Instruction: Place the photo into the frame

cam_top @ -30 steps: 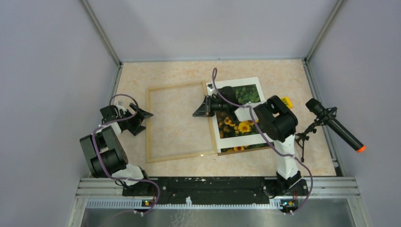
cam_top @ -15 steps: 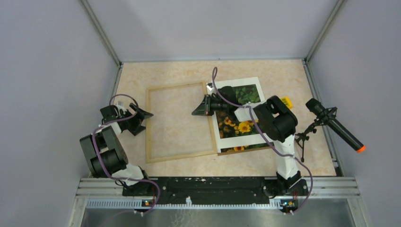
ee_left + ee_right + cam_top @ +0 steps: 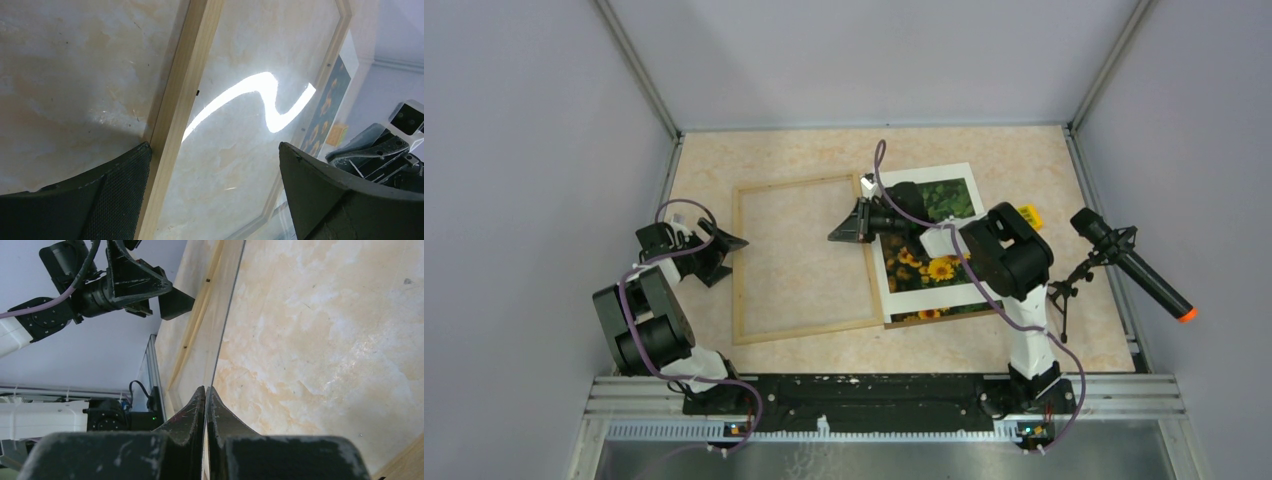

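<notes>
From above, the thin rectangular frame of light natural wood (image 3: 736, 270) lies flat on the marbled beige table (image 3: 774, 160). The table's pattern shows through its opening. The rectangular print of yellow-orange sunflowers on dark green foliage (image 3: 940, 268) lies just beside the frame's right bar, in a white card border (image 3: 929, 297), so it is not yet in the frame. The right gripper (image 3: 839, 232) reaches over that bar into the opening. The left gripper (image 3: 724, 258) waits at the frame's left bar.

The left wrist view shows its fingers (image 3: 120, 200) spread wide either side of that bar, closed on nothing. A bright glare runs across the space inside the frame.

In the right wrist view the fingers (image 3: 192, 410) are pressed together. A thin dark line runs straight into them, which is probably the edge of a thin clear pane (image 3: 228, 315) pinched there, though it is too fine to be certain.

The step in hand looks like readying the frame, not moving the print. Next the right arm would need to let the pane go. Then it must get under an edge of the flat print and carry it left, square to the opening.

The print and frame are crowded together. Bare table lies beyond both. A black microphone with an orange tip (image 3: 1134, 265) stands near the right arm, and the left arm sits near the grey wall (image 3: 544, 150).
</notes>
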Available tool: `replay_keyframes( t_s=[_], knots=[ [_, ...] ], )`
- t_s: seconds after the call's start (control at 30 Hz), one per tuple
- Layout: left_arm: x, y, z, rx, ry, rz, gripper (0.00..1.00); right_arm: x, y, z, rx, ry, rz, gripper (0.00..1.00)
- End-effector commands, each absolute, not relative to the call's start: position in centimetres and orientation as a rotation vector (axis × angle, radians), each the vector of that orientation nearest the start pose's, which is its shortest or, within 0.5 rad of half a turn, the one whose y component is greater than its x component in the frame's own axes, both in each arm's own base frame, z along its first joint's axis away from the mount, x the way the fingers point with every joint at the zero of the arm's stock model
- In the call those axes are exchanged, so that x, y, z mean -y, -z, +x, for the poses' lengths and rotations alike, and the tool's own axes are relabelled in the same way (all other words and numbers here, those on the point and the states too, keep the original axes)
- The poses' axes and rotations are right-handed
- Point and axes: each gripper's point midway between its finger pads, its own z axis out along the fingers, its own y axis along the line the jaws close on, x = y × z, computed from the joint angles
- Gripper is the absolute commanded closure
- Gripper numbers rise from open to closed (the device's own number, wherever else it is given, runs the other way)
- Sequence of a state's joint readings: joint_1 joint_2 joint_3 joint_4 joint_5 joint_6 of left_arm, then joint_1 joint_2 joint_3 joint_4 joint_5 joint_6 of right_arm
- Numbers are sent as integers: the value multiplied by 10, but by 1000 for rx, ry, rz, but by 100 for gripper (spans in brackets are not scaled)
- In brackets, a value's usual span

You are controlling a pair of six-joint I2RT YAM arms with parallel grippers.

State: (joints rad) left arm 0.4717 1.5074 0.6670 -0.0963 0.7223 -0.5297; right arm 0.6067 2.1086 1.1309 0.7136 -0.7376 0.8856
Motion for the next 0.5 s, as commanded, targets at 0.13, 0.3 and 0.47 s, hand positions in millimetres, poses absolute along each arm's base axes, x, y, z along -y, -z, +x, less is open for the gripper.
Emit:
replay_keyframes(
  t_s=[0.13,0.3,0.47],
  knots=[
    [-7,-73,324,-2203,998,-838,1,-413,-162,327,-1900,-1757,-386,100],
    [-5,-74,324,-2196,1012,-829,1,-417,-159,327,-1910,-1776,-369,100],
    [-5,-75,324,-2194,1011,-826,1,-420,-161,328,-1894,-1800,-360,100]
  ],
)
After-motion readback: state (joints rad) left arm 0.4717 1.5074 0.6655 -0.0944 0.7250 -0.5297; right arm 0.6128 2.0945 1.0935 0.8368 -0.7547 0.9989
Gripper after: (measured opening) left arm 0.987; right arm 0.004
